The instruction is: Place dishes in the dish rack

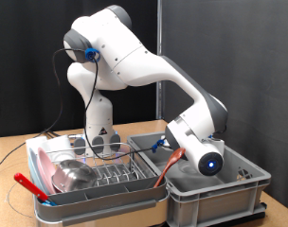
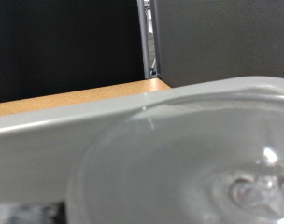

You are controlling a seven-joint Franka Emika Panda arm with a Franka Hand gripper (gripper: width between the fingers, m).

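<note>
Wooden table (image 1: pixel 11 156): gripper (image 1: pixel 187 151) down in grey tub (image 1: pixel 234 189), at rack's (image 1: pixel 97 175) 3 o'clock; can't tell jaws. Glass (image 2: pixel 179 173) could slip.

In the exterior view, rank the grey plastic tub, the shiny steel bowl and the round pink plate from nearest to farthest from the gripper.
1. Grey plastic tub: the gripper hangs just over it, at the view's right.
2. Shiny steel bowl: in the chrome wire rack, left of the tub.
3. Round pink plate: at the rack's far left end.
</note>
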